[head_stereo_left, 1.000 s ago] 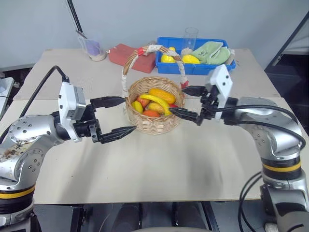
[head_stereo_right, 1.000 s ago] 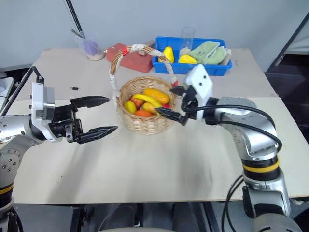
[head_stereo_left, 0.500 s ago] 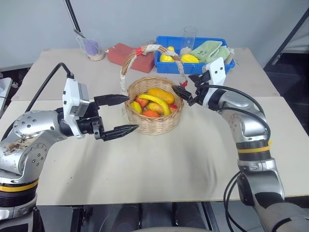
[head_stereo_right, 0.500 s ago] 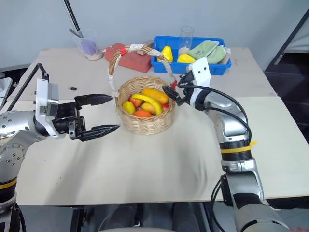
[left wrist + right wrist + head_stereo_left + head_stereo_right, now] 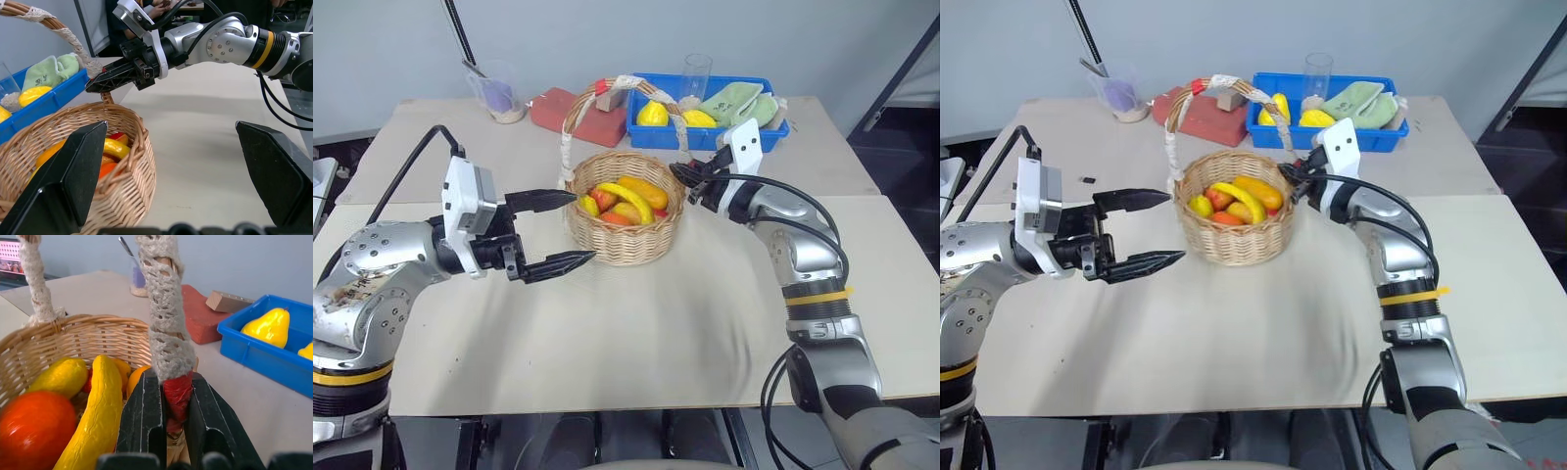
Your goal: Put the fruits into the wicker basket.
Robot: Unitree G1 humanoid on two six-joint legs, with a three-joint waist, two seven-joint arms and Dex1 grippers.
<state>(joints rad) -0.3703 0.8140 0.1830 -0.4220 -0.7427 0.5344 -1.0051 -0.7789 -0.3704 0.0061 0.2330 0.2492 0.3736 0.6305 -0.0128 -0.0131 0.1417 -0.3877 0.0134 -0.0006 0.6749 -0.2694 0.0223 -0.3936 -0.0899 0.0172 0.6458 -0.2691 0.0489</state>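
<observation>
Left eye view showed my left gripper (image 5: pixel 570 228) at centre left of the frame, its jaws spread wide and holding nothing, their tips just beside the wicker basket (image 5: pixel 625 240). That basket stood on the worktop (image 5: pixel 636 323) at upper centre, with the banana (image 5: pixel 625 200) and the small yellow lemon-like fruit (image 5: pixel 583 203) lying inside among orange-red fruits (image 5: pixel 644 191). Right of centre, my right gripper (image 5: pixel 685 177) had its jaws clamped on the red-taped foot of the basket's handle (image 5: pixel 177 394), at the rim. Behind, at the upper right, sat the blue tray (image 5: pixel 773 127) with yellow pear-like fruits (image 5: pixel 652 114).
</observation>
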